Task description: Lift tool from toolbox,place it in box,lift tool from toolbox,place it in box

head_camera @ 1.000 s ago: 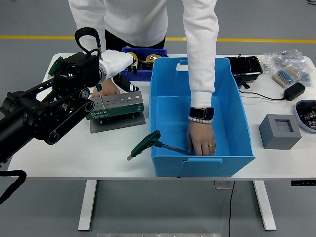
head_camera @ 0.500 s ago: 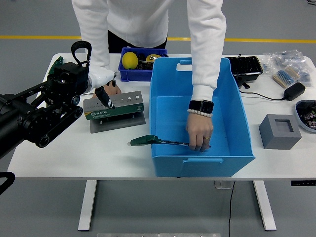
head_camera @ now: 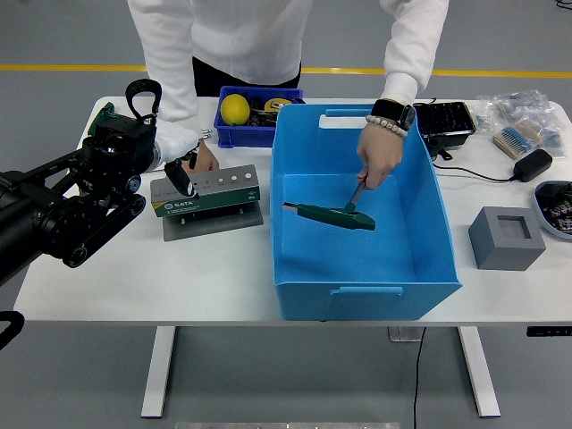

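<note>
1. The left hand (head_camera: 181, 156), at the upper left of the frame, sits over the left end of the green toolbox (head_camera: 207, 193); whether its fingers grip anything cannot be told, since the arm and a person's hand (head_camera: 204, 157) crowd it.
2. The right arm is out of frame.
3. The toolbox label reads "SATA".
4. The green-handled tool (head_camera: 332, 214) hangs inside the blue box (head_camera: 357, 210) at centre, held by the person's other hand (head_camera: 379, 163).
5. The small blue bin (head_camera: 255, 118) behind is partly hidden.
</note>
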Controlling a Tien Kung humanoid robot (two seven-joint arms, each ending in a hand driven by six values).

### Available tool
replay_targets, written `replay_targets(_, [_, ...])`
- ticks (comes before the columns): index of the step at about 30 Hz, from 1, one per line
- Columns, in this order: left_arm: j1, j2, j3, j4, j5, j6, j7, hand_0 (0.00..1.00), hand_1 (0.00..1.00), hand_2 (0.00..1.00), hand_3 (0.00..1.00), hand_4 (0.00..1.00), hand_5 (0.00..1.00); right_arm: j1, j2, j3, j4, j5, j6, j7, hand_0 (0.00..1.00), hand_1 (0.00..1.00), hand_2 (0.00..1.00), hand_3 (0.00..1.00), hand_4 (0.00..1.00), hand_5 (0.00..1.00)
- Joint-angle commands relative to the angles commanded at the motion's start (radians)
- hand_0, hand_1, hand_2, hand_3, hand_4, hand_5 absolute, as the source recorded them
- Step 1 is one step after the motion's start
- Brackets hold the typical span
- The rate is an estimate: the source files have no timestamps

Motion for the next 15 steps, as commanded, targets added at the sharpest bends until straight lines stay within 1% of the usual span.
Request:
replay_targets(10, [-0.002, 0.0, -0.002, 0.017, 0.01, -0.002, 0.001, 0.759, 0.735, 0.76, 0.489, 0.998, 0.439, 0.001, 0.0, 0.003, 0.0, -0.003, -0.001, -0.002, 0.683, 0.644, 0.721, 0.58, 0.806, 0.741])
replay_targets(11, [-0.002, 0.0, -0.002, 0.017, 0.009, -0.002, 0.002, 0.756, 0.705, 0.699, 0.473, 0.996, 0.443, 0.001, 0.0, 0.003, 0.0, -0.003, -0.001, -0.002, 0.683, 0.644, 0.72, 0.58, 0.806, 0.739])
replay_targets(15, [-0.002, 0.0, 0.003, 0.02, 0.015, 0.0, 0.006, 0.756, 0.705, 0.699, 0.473, 0.996, 0.443, 0.001, 0.0, 0.002, 0.0, -0.001, -0.001, -0.001, 0.683, 0.644, 0.72, 0.58, 0.806, 0.739])
